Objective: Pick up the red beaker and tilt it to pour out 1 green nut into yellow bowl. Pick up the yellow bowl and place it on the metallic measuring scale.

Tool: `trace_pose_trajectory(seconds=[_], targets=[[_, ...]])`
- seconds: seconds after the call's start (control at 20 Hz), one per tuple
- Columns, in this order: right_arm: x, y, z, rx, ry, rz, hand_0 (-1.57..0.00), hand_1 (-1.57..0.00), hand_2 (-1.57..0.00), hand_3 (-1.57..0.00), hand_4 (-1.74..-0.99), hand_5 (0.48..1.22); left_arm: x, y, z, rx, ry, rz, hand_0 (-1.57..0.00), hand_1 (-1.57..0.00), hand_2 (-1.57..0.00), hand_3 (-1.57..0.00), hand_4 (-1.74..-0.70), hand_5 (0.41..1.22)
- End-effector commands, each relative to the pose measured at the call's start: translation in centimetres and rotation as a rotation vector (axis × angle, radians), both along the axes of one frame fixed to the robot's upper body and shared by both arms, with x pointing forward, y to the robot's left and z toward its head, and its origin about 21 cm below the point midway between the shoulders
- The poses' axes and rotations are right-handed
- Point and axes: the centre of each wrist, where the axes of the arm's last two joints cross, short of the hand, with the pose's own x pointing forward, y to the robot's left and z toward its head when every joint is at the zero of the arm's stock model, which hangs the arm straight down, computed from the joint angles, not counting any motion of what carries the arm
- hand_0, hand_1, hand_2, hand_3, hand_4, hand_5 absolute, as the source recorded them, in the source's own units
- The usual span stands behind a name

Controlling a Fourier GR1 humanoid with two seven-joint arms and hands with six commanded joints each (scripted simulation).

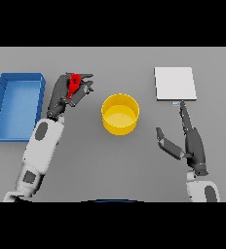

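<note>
Red beaker (74,84) sits pinched in the left hand's (66,92) curled fingers, at ten o'clock from the yellow bowl (120,114) — tilting there risks spilling nuts short. Right hand (190,143), fingers spread, idles at four o'clock.

The left hand (68,92) is curled round the red beaker (74,84), held just left of the yellow bowl (120,114). A blue tray (3,104) lies further left. The right hand (189,144) rests with fingers straight, pointing toward the metallic measuring scale (175,83).
</note>
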Motion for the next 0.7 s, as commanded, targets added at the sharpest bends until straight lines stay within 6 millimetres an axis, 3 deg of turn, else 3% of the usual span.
trace_pose_trajectory(seconds=[0.0,0.4,0.65], targets=[[0.0,-0.2,-0.3,-0.006,0.011,-0.004,0.0,0.0,0.0,0.0,-1.257,0.663,0.0,0.0,0.7,0.077,0.017,-0.02,-1.56,-1.56,-1.56,-1.56,-1.73,1.121],[0.0,-0.1,0.2,-0.019,0.023,-0.007,0.0,0.0,0.0,0.0,-1.254,0.68,0.6,-0.1,3.3,0.374,0.035,-0.094,-1.57,-1.57,-1.57,-1.56,-1.73,1.114],[0.0,-0.4,0.1,-0.001,0.034,-0.01,0.0,0.0,0.0,0.0,-1.255,0.689,1.1,-2.3,4.5,0.763,-0.01,-0.121,-1.57,-1.57,-1.57,-1.57,-1.74,1.132]])
